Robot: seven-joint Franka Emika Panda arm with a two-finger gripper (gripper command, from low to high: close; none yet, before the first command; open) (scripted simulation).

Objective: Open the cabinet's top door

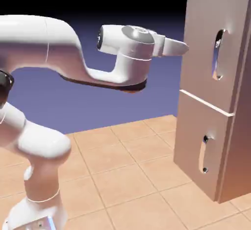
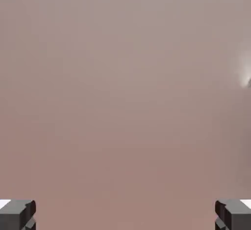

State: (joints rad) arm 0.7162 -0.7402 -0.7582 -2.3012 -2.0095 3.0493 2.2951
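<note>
The cabinet [image 1: 235, 141] stands at the right of the exterior view, a tall beige-grey box with two stacked doors. Its top door [image 1: 201, 43] is closed and carries a curved vertical silver handle [image 1: 218, 55]. My gripper [image 1: 185, 48] reaches level toward that door and ends at its left edge, well left of the handle. In the hand view the door panel [image 2: 122, 87] fills the frame, and a pale glint of the handle [image 2: 246, 75] shows at the right edge. The two grey fingertips [image 2: 17, 214] sit wide apart at the bottom corners, open with nothing between them.
The shorter lower door [image 1: 193, 141] with its small silver handle [image 1: 205, 153] sits below, also closed. The cabinet stands on a tan tiled floor [image 1: 122, 170]. My white arm [image 1: 44, 48] spans the left half of the exterior view.
</note>
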